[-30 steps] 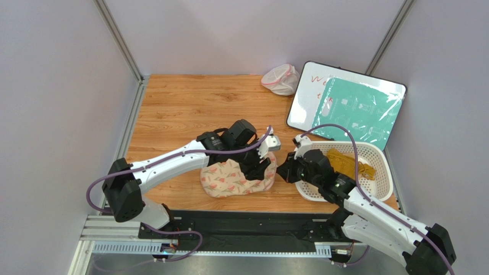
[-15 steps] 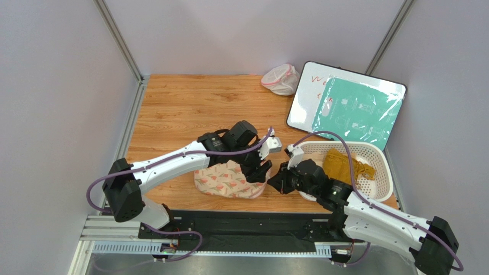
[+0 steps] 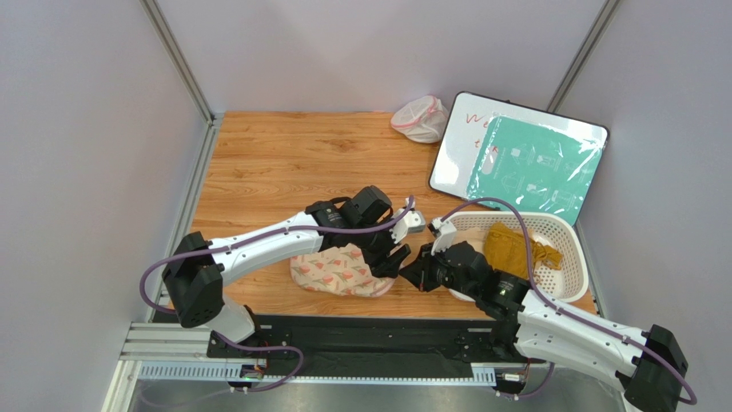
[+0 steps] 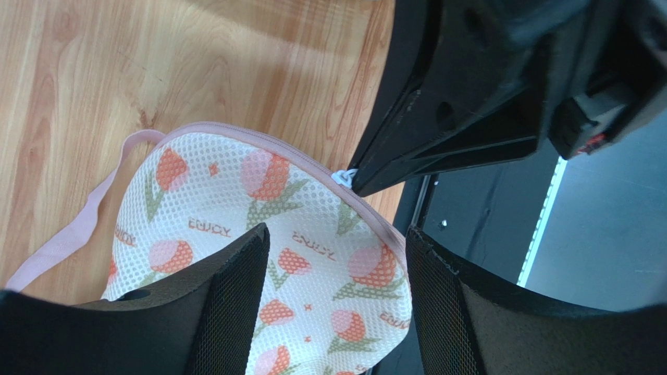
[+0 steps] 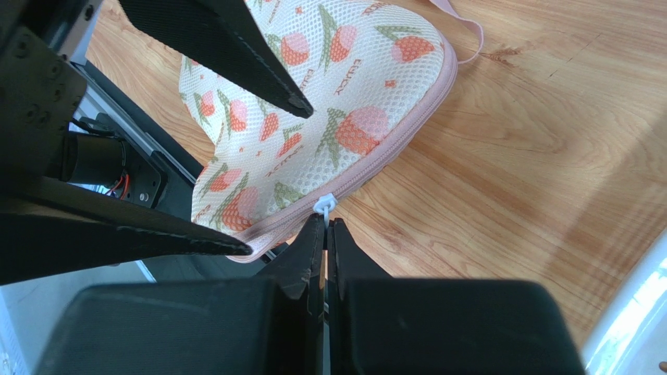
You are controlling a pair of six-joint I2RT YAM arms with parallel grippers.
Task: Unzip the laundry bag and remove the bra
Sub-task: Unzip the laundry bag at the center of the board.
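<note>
The laundry bag (image 3: 337, 271), a cream mesh pouch with orange-pink tulips and pink edging, lies close to the table's near edge, just short of the black rail. My right gripper (image 5: 326, 223) is shut on its small white zipper pull (image 5: 324, 205) at the bag's right end. The zipper looks closed along the pink seam. My left gripper (image 4: 337, 234) hovers open just above the bag (image 4: 297, 234), one finger on each side of its right end, without squeezing it. The bra is out of view.
To the right, a white basket (image 3: 563, 228) holds a mustard cloth (image 3: 514, 246). A whiteboard with a green sheet (image 3: 520, 159) lies at the back right. A small white mesh pouch (image 3: 421, 118) sits at the back. The black base rail (image 3: 361, 336) runs below the bag.
The bag has slid a little left and toward the near edge, and lies flatter. My right gripper moved the same way with the pull. The left jaws stand slightly wider.
</note>
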